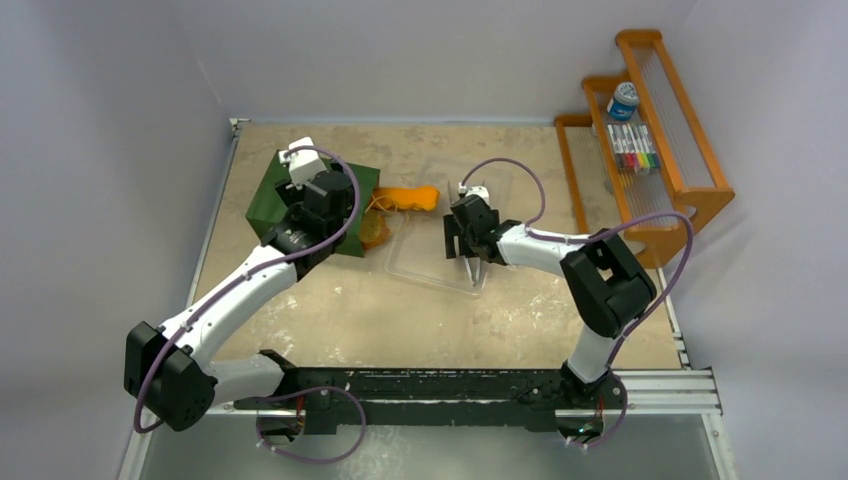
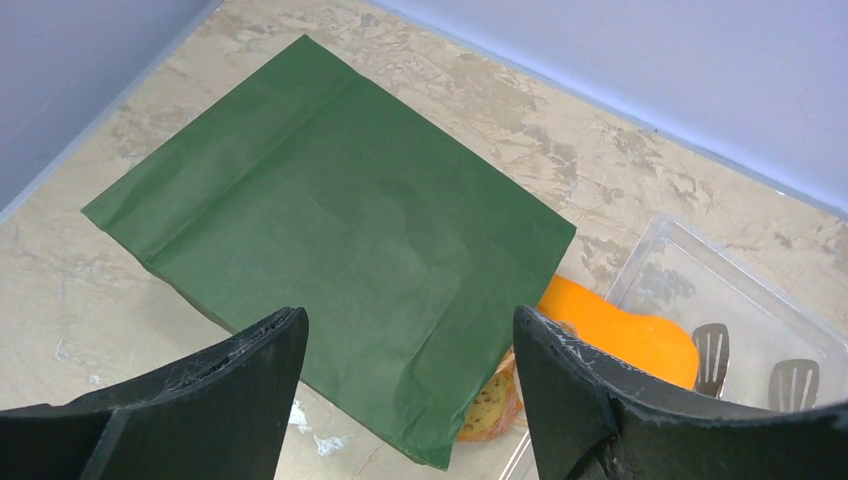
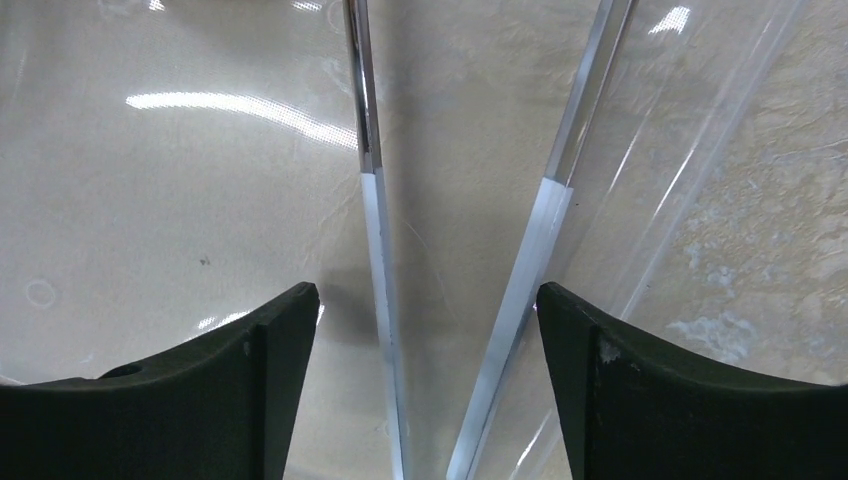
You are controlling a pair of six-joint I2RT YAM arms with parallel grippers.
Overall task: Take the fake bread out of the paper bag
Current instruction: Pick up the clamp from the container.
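While my left tool [image 2: 408, 340] hangs spread above the bag [image 2: 330, 230], my right tool [image 3: 425, 310], spread too, straddles the tongs [image 3: 372, 220].

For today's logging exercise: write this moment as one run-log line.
left gripper open above paper bag | right gripper open around tongs in clear tray | fake bread at bag mouth

The paper bag [image 1: 268, 200] lies left of the tray [image 1: 425, 252]; bread [image 1: 410, 198] between.
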